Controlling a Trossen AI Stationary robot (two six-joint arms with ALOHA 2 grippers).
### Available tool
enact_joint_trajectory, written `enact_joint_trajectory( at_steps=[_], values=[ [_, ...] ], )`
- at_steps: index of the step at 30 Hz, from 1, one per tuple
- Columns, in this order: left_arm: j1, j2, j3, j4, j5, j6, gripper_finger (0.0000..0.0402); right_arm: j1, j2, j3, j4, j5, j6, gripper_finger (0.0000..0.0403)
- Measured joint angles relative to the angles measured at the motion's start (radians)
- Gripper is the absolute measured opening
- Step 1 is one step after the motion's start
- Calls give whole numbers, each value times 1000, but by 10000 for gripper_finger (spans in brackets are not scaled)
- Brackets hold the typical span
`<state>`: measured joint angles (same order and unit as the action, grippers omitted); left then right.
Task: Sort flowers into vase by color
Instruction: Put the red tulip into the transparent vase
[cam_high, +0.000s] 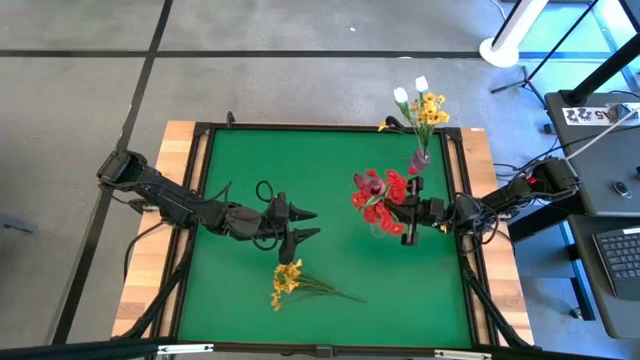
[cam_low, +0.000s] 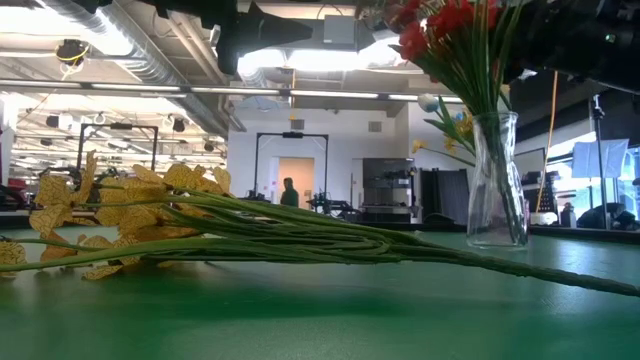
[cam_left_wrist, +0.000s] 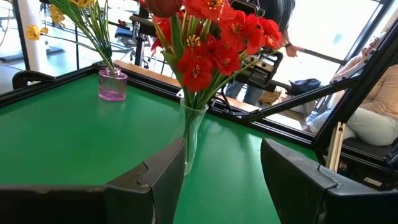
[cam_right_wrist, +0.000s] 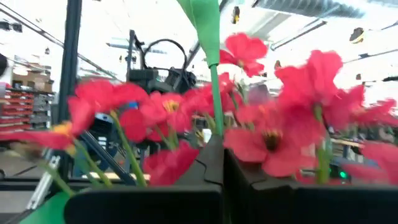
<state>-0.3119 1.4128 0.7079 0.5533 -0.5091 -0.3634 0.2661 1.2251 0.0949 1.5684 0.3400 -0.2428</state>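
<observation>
Closed tight, my right claw (cam_high: 410, 232) sits against the bunch of red flowers (cam_high: 381, 190) in the clear vase (cam_high: 380, 226) near the right side of the green surface (cam_high: 250, 160); its own camera shows a thin green stem (cam_right_wrist: 215, 93) rising from the seam between the shut fingers, so I judge it is pinching that one stem to steer it down among the reds, though I cannot see where the stem ends. My left claw (cam_high: 309, 224) hangs near the middle of the surface with its fingers spread and nothing between them, pointed toward the red bunch and hanging well above the table, behind the yellow spray (cam_high: 287, 281) that lies flat near the front edge, stems trailing to the right. I take that as readiness: the yellows are the loose lot not yet sorted, and an open claw close by is well placed to reach for them. At the far right edge a small pink vase (cam_high: 421, 156) holds yellow sprays and two white tulips (cam_high: 410, 90), just behind the reds, which fits keeping colours in separate vases. No brand or label shows on either vase; a white card (cam_high: 590, 114) with dark marks lies off the surface at the right, too small to read.
</observation>
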Motion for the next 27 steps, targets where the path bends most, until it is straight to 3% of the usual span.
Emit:
enact_joint_trajectory(
  at_steps=[5,17,23,27],
  values=[
    [0,0,0,0,0,0,203,0,0,25,-17,-38,0,0],
    [-3,0,0,1,0,1,203,0,0,25,-101,-9,11,0],
    [20,0,2,136,-1,64,203,0,0,25,-101,-8,11,0],
    [61,0,59,124,31,111,203,2,0,25,-101,-8,11,0]
  ],
)
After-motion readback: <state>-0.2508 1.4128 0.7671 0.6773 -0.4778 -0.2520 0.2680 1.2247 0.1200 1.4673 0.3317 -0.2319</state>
